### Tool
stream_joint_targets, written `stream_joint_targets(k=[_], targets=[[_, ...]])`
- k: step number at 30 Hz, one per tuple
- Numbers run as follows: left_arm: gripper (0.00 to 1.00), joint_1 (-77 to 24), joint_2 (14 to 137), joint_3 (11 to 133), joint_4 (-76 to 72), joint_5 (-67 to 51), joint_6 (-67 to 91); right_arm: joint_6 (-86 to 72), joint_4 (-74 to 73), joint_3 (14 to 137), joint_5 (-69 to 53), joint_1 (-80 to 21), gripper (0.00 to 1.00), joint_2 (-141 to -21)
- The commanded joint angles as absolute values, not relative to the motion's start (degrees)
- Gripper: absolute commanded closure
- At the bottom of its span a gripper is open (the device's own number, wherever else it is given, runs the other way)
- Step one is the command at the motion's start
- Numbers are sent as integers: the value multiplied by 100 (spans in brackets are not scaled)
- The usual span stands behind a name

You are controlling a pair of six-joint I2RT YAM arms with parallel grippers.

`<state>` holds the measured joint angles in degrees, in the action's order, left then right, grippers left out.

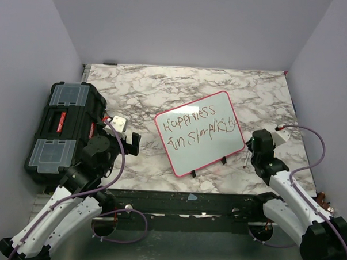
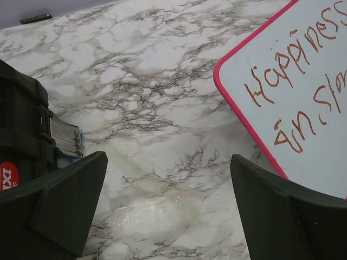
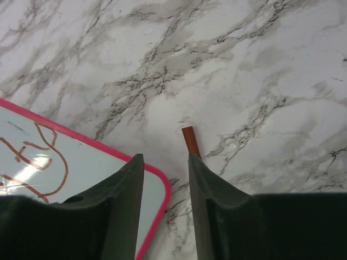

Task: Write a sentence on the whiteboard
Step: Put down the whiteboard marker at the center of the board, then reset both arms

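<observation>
The whiteboard, white with a pink-red frame, stands tilted on two small black feet at the table's middle. The sentence in red-brown marker fills two lines on it. In the right wrist view a corner of the whiteboard lies under the left finger. My right gripper hangs just off that corner with its jaws apart and nothing between them. A red-brown marker end pokes out from behind the right finger, over the marble. My left gripper is wide open above bare marble, left of the whiteboard.
A black toolbox with clear lid compartments sits at the table's left edge, close beside the left arm; its side shows in the left wrist view. The marble table ends at grey walls on three sides.
</observation>
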<state>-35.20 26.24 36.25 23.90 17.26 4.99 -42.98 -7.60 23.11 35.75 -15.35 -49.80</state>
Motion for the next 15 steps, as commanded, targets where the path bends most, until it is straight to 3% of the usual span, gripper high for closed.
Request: stream_joint_targets(k=[1, 15], targets=[[2, -3498, 2560, 3526, 2130, 1597, 493, -4500, -1045, 2356, 3770, -1510, 55, -4687], [2, -3488, 2602, 3461, 2037, 1686, 444, -4187, -1839, 3812, 3913, -1512, 10, -4365]])
